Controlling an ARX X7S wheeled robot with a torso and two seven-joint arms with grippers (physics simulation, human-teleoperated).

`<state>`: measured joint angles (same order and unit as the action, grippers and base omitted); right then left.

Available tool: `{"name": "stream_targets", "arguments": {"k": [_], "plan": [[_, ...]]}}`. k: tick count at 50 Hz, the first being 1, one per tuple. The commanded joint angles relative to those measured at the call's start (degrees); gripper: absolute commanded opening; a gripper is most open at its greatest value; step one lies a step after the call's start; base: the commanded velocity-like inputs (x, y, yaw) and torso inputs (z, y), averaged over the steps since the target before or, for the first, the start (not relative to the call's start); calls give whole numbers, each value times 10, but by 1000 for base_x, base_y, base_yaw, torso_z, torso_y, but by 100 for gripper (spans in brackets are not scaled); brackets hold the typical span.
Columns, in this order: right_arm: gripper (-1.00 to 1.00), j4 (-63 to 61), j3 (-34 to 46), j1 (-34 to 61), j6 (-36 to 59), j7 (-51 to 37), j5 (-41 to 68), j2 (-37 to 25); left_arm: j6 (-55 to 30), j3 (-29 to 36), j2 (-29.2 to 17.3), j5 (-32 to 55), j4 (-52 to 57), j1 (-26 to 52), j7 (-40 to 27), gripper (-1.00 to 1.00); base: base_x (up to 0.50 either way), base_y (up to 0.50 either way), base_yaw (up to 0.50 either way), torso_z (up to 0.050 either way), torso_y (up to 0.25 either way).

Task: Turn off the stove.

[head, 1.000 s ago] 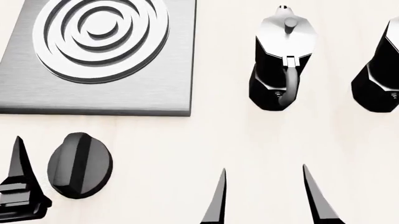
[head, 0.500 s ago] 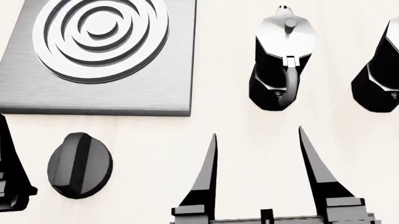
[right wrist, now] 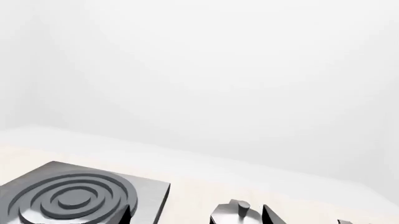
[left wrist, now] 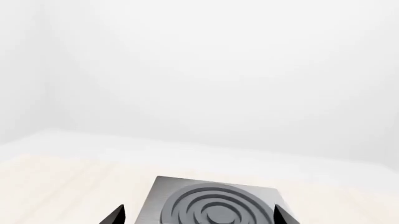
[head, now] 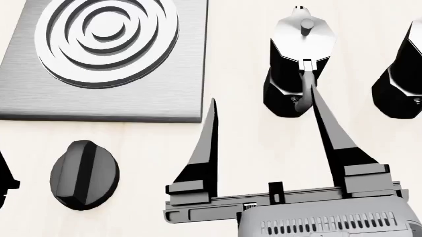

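I see my right gripper spread wide and empty beside the stove; its knob sits nearer me, untouched. My left gripper looks parted, though barely visible.

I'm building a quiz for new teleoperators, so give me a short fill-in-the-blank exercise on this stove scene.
1. The stove has a round burner made of concentric ____.
2. The right gripper has its jaws ____, with nothing between them.
3. The knob lies on the table between the stove and the ____ edge of the head view.
4. The nearer moka pot points its handle toward the ____ gripper.

Missing words: rings; open; bottom; right
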<state>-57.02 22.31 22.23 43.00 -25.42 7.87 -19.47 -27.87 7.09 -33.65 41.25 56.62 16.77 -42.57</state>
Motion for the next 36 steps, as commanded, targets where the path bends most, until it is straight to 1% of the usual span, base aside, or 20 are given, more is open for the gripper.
{"name": "stream_targets", "arguments": {"k": [1, 8, 12, 14, 18, 21, 26, 29, 36], "plan": [[100, -8, 3, 51, 37, 4, 11, 10, -11, -10, -12, 36, 20, 33, -21, 100, 0, 0, 0, 0, 0], [100, -21, 4, 67, 56, 0, 17, 11, -18, -3, -22, 57, 27, 62, -39, 100, 0, 0, 0, 0, 0], [100, -29, 2, 89, 73, -9, 33, 8, -16, 4, -35, 77, 31, 85, -59, 100, 0, 0, 0, 0, 0], [100, -29, 5, 106, 75, -32, 60, -6, -13, 9, -41, 83, 30, 92, -66, 100, 0, 0, 0, 0, 0], [100, -29, 30, 154, 73, -117, 149, -55, -1, 19, -58, 99, 31, 109, -85, 100, 0, 0, 0, 0, 0], [100, -29, 50, 189, 66, -171, 206, -85, 17, 33, -80, 113, 33, 124, -104, 100, 0, 0, 0, 0, 0], [100, -23, 61, 207, 57, -193, 230, -99, 32, 50, -96, 123, 29, 142, -121, 100, 0, 0, 0, 0, 0], [100, -27, 59, 227, 68, -205, 251, -101, 32, 55, -101, 133, 29, 157, -129, 100, 0, 0, 0, 0, 0], [100, -27, 78, 268, 63, -251, 301, -125, 50, 75, -125, 154, 31, 191, -156, 100, 0, 0, 0, 0, 0]]}}
